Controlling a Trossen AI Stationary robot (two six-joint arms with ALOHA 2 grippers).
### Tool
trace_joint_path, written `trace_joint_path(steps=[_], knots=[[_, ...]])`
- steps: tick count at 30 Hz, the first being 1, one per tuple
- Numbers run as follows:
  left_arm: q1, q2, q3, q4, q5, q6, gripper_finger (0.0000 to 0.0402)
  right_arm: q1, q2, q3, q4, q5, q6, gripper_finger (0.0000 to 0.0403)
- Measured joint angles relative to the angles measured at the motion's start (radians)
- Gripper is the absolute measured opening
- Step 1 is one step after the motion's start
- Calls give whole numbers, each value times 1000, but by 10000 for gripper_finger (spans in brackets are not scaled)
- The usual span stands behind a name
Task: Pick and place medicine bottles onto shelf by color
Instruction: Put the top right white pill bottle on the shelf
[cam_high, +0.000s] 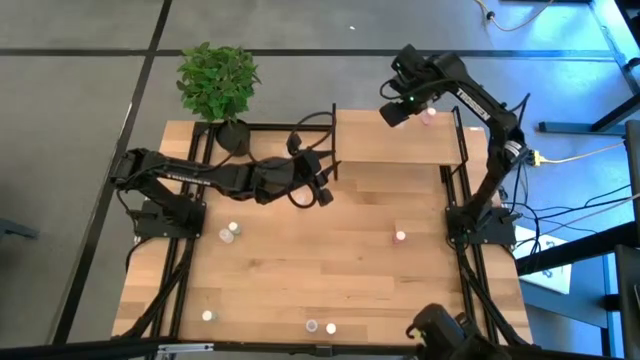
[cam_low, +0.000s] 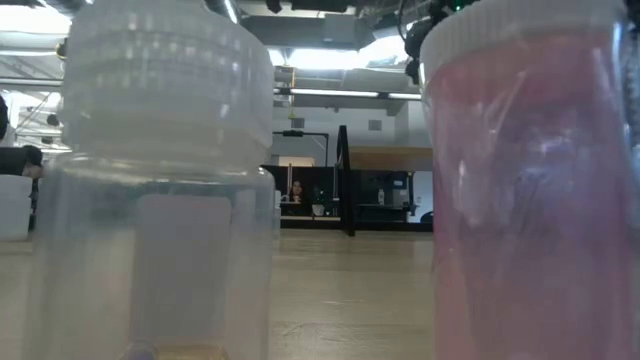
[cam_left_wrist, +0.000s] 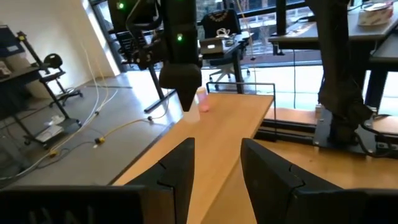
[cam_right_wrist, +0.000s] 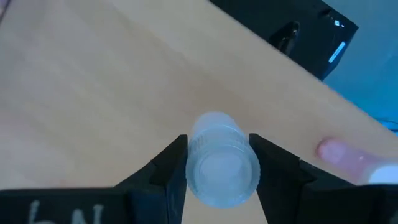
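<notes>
— Worktop (cam_high: 330, 260) markings? Any legible writing?
— None legible on the worktop; "TROSSEN" on the right arm. Right gripper (cam_right_wrist: 216, 163) over the shelf (cam_high: 370, 145), fingers closed on a pale-capped bottle (cam_right_wrist: 217, 165); white-capped pink bottle (cam_right_wrist: 341, 151) nearby.
— Left gripper (cam_left_wrist: 216, 163)?
— Beside the shelf, fingers parted, empty.

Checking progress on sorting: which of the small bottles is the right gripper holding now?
The translucent bottle with the bluish-grey cap, clamped in the right gripper above the light-wood shelf; the white-capped pink bottle stands free beside it.
</notes>
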Motion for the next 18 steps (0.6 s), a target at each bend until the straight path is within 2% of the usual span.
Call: trace_joint_path(steps=[18], knots=[[36, 0, 0, -1, -1, -4, 124, -92, 58, 0, 43, 27, -54, 154]])
